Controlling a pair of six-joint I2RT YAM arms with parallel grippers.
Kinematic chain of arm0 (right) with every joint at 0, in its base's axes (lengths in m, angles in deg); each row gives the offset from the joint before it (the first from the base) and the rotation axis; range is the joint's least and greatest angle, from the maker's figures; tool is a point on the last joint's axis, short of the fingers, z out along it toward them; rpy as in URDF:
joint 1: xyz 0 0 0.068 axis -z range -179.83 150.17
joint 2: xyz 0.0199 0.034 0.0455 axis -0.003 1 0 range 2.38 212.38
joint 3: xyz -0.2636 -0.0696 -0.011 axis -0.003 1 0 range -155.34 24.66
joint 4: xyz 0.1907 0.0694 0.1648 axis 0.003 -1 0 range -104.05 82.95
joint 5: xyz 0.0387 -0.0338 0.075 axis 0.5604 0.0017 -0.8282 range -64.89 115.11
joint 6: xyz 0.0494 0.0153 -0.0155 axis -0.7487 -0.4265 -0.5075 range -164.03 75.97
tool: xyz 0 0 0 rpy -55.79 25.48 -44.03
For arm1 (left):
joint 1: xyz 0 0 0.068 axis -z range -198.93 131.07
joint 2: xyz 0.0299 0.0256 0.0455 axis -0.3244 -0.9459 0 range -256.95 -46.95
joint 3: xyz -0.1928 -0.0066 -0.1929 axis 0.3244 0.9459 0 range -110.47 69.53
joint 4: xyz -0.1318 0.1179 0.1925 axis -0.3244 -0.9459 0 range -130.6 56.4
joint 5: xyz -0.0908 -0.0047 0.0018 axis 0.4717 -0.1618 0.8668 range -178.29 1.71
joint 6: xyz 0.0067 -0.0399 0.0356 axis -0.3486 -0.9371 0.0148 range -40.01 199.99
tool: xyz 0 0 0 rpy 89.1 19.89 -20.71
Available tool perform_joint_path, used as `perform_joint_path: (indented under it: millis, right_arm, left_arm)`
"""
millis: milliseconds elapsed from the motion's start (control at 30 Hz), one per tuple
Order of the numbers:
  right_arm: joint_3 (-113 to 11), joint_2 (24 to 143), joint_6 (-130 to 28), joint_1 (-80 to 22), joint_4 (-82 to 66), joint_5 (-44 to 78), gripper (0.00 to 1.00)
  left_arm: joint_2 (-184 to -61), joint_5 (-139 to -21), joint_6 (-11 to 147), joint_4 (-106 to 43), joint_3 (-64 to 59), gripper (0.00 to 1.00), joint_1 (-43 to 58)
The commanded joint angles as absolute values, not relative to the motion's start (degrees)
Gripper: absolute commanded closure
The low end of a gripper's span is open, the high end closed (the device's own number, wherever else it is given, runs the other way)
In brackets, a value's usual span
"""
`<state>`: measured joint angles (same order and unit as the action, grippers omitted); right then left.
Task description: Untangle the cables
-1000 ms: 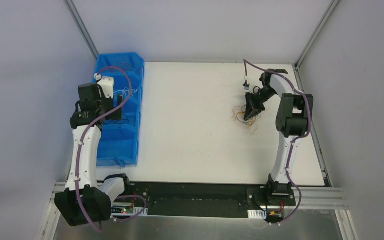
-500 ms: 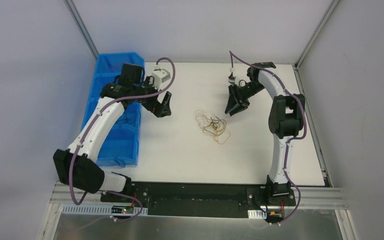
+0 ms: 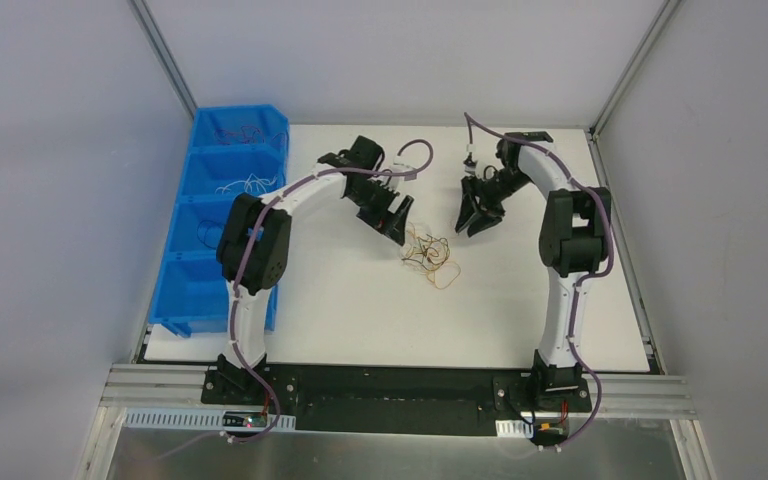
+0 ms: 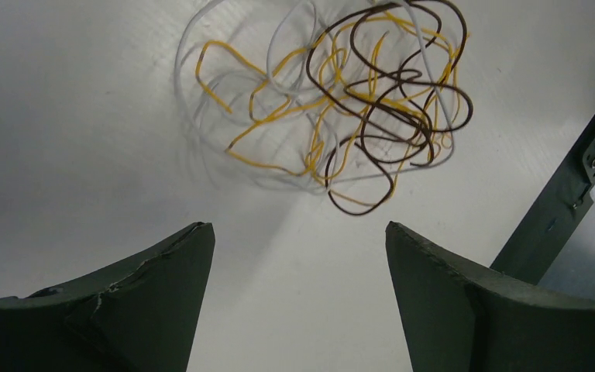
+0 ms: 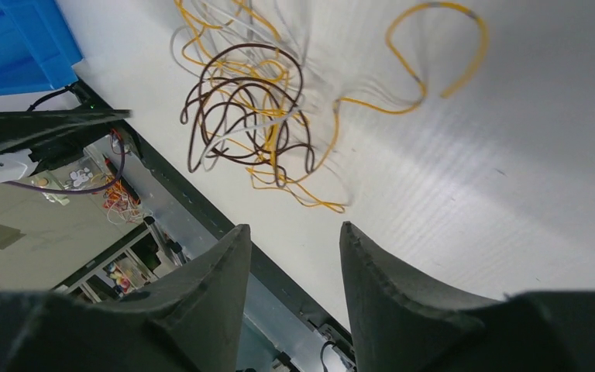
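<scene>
Left gripper (image 3: 400, 228), black and two-fingered on its white arm, hangs with its jaws spread wide and nothing between them. In its wrist view the left gripper (image 4: 296, 229) has only bare white table (image 4: 85, 116) between the two dark fingers (image 4: 163, 271). The tangle of thin, looping cables (image 4: 356, 101) in yellow-orange, dark brown and white lies just beyond the tips, apart from them.

From above, the cables (image 3: 428, 255) sit on the white table (image 3: 360, 310) around its middle, slightly to the right. The left gripper is just to their far left and the right gripper (image 3: 475, 222) near their far right. The right gripper (image 5: 294, 229) also has its jaws parted, less widely, and holds nothing. The cables (image 5: 256, 116) lie past its fingertips without touching them. One yellow-orange loop (image 5: 434, 46) stretches out from the bundle on its own.

A blue plastic bin (image 3: 185, 305) with several compartments stands along the left edge of the table, well apart from the tangle. A few thin wires lie in its far compartments, too small to make out.
</scene>
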<state>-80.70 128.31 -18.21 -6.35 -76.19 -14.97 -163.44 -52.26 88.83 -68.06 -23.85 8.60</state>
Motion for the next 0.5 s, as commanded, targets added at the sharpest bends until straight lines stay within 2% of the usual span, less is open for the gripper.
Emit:
perform_joint_path:
  millis: [0, 167, 367, 467]
  right_arm:
    - [-81.6, 126.2, -20.9, -9.8, -75.2, -16.4, 0.48]
    - [-79.0, 126.4, -22.3, -12.7, -73.0, -17.0, 0.46]
    - [-78.2, 127.7, -22.7, -14.5, -71.8, -16.4, 0.47]
    - [-76.7, 128.2, -23.0, -15.2, -70.5, -15.3, 0.47]
  left_arm:
    - [-167.1, -49.0, 81.3, -62.8, -30.0, 0.18, 9.1]
    - [-170.0, -50.2, 80.2, -61.4, -30.2, 0.23, 9.2]
    - [-170.1, -49.5, 80.2, -59.7, -29.8, 0.37, 9.1]
    - [-170.4, -50.9, 80.6, -58.6, -29.1, 0.38, 9.1]
